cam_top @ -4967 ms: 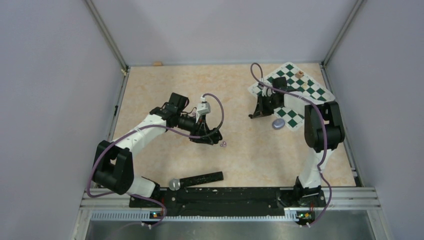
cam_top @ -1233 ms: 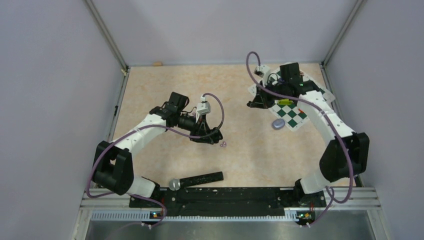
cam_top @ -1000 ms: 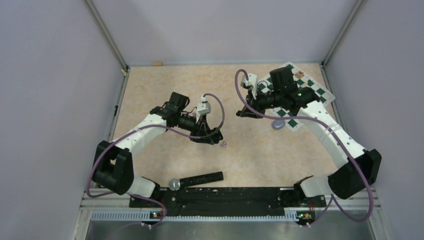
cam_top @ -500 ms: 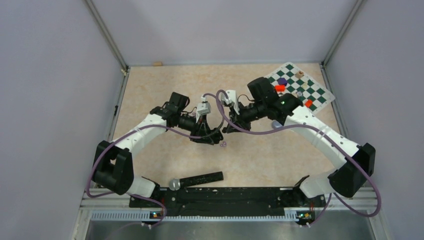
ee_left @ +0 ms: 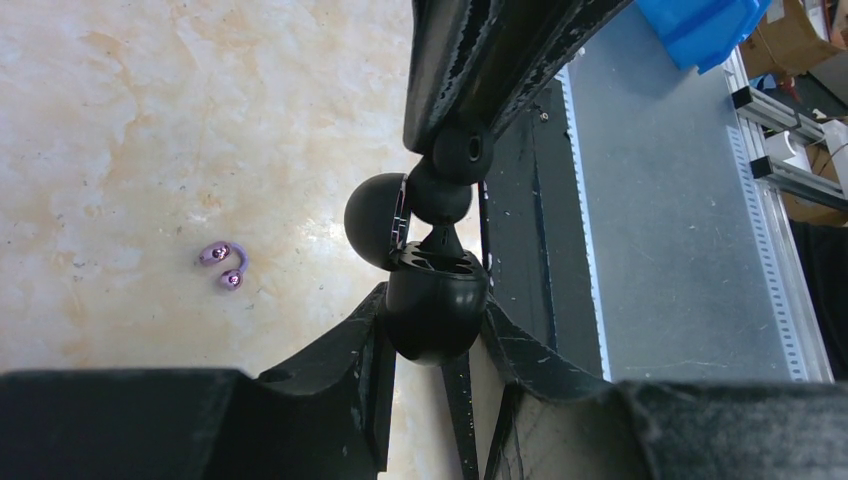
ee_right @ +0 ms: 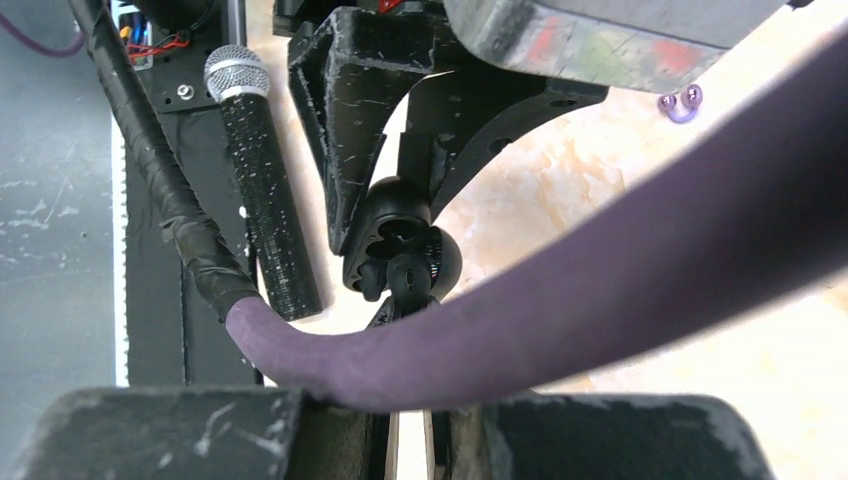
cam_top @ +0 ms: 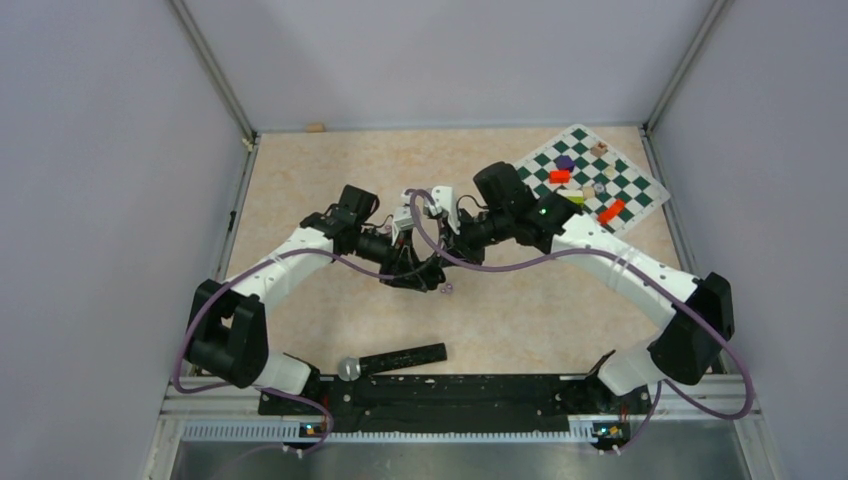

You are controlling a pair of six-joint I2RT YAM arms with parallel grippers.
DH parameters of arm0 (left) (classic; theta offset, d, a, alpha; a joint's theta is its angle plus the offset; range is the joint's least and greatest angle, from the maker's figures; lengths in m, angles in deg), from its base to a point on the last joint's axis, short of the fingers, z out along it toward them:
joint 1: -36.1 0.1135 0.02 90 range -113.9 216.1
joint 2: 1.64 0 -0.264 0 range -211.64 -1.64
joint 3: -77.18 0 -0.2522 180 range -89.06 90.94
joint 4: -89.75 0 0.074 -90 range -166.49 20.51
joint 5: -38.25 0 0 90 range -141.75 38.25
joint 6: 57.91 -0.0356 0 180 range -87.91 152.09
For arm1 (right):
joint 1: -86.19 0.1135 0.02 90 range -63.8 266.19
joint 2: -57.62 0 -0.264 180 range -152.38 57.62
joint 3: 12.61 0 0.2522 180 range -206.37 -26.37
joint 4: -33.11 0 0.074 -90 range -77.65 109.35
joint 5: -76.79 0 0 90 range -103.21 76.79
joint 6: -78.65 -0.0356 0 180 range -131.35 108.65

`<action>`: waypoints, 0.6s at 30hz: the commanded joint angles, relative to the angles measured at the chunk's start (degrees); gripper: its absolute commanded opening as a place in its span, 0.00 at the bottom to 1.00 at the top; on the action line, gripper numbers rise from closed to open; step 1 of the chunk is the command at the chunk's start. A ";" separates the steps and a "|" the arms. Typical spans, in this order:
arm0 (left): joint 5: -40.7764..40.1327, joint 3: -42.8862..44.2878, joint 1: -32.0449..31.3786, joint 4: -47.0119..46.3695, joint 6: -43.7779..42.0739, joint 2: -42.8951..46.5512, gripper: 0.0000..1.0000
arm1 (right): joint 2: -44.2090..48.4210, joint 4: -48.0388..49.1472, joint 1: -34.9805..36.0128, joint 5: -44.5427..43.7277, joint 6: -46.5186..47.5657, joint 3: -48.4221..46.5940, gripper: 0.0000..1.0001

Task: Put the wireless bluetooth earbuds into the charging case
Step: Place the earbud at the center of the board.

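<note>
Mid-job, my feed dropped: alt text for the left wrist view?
The left gripper clamps an open black charging case while the right gripper holds a black earbud right at its opening. One lilac earbud lies on the table to its left.

The left arm [cam_top: 290, 250] and right arm [cam_top: 620, 270] are wearing white shells between bulky black joints. Purple cables [ee_right: 600, 300] are looping off both, a green light [cam_top: 542, 211] is glowing, and the left end effector [ee_left: 436, 318] is showing pale scuffs.
</note>
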 commanded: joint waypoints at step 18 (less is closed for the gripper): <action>6.84 0.75 -0.50 4.69 -10.48 1.35 0.00 | -3.79 -10.07 -9.43 23.91 0.77 -3.02 0.09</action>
